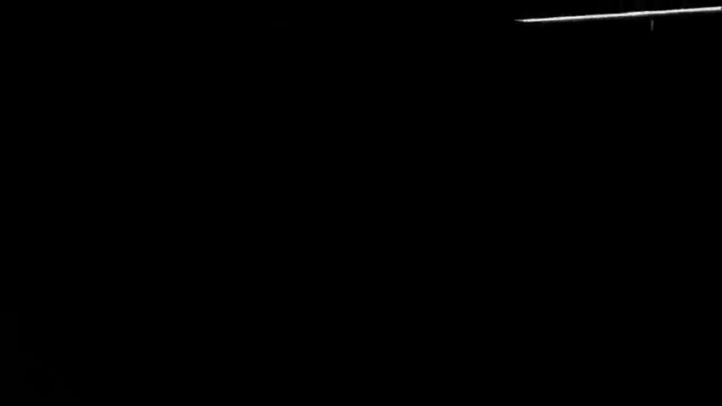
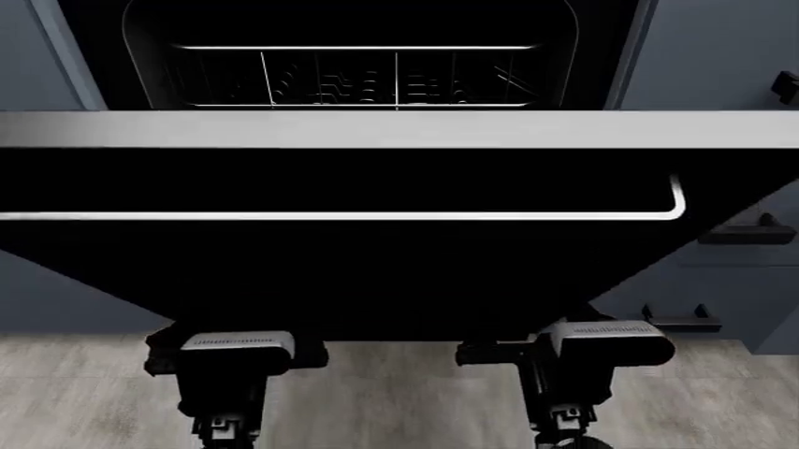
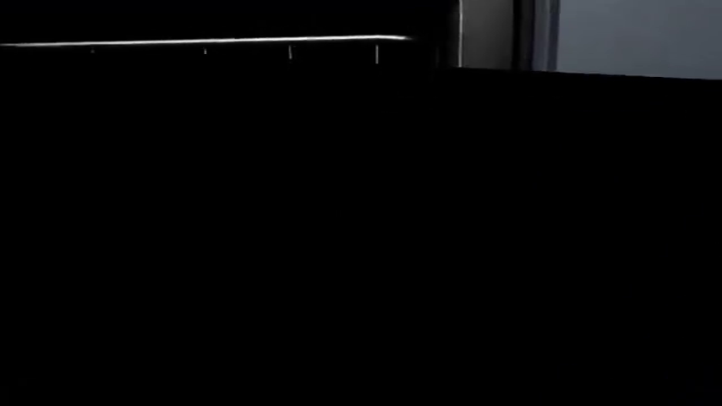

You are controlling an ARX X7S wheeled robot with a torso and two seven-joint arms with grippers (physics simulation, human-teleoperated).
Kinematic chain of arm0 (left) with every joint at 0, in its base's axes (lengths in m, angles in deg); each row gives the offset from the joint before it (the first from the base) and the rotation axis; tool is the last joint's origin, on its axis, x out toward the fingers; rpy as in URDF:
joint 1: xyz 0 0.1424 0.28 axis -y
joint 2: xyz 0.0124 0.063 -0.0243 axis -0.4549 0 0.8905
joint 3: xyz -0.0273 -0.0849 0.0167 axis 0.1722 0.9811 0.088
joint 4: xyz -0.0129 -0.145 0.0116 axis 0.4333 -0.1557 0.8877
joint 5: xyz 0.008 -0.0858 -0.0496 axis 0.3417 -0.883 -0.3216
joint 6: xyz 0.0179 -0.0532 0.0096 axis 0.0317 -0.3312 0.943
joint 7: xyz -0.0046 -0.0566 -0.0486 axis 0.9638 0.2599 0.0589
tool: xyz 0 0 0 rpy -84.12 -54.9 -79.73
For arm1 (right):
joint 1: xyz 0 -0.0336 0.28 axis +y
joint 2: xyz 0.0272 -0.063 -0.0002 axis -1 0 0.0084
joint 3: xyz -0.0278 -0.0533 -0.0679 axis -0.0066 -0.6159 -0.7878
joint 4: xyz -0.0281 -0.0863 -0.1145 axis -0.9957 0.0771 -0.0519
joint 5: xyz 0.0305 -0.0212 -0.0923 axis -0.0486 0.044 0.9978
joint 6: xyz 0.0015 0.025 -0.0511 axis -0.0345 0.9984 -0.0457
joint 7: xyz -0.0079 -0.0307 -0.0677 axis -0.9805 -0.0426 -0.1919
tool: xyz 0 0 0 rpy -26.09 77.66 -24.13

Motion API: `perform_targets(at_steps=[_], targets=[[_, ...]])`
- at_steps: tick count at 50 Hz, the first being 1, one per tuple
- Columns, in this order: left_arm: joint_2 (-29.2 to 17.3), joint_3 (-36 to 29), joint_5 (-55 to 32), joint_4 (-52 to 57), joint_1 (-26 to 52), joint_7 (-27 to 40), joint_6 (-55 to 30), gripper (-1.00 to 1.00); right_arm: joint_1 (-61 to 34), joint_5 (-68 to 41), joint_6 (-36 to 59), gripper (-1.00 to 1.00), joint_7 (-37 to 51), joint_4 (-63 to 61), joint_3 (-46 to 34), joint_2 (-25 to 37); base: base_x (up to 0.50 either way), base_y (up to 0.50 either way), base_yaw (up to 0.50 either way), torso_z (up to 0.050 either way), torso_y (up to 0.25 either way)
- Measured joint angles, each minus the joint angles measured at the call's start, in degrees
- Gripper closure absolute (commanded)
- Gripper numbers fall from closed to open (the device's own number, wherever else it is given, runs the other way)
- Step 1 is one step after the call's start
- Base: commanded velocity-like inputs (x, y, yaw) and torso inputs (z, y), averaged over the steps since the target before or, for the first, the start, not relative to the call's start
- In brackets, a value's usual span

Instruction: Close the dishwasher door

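Note:
The dishwasher door [image 2: 374, 271] is a wide glossy black panel, half open and tilted toward me. It has a silver bar handle [image 2: 350, 216] and a silver top edge [image 2: 374, 129]. My left arm [image 2: 231, 360] and right arm [image 2: 593, 351] reach under the door's lower side. Both sets of fingers are hidden beneath it. The left wrist view is almost all black, with one thin bright line [image 1: 620, 15]. The right wrist view is filled by the black door [image 3: 338, 237], with a thin bright line [image 3: 203, 41] above it.
Behind the door the dishwasher cavity shows a wire rack [image 2: 362, 84]. Grey-blue drawer fronts [image 2: 749, 281] with short black handles [image 2: 747, 234] stand at the right, and a grey-blue cabinet [image 2: 32, 56] at the left. Pale wood floor [image 2: 399, 393] lies below.

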Motion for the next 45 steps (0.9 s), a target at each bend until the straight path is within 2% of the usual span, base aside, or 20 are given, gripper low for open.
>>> perform_targets(at_steps=[10, 27, 45], targets=[[0.72, -0.02, -0.84, -2.79, 5.14, -0.76, -1.81, -1.00, -5.76, -0.13, 2.84, -1.00, -0.59, 3.09, -0.23, -0.50, 0.00, 0.00, 0.00, 0.000, 0.000], [3.25, -0.01, -1.40, -13.47, 17.30, -2.14, -3.61, -1.00, -18.28, -0.47, 7.54, -1.00, -2.89, 12.81, -0.59, -2.33, 0.00, 0.00, 0.00, 0.000, 0.000], [6.50, -0.68, -1.09, -27.09, 28.08, -3.49, -2.46, -1.00, -30.55, 1.46, 5.29, -1.00, -5.61, 30.59, -1.74, -5.38, 0.00, 0.00, 0.00, 0.000, -0.001]])
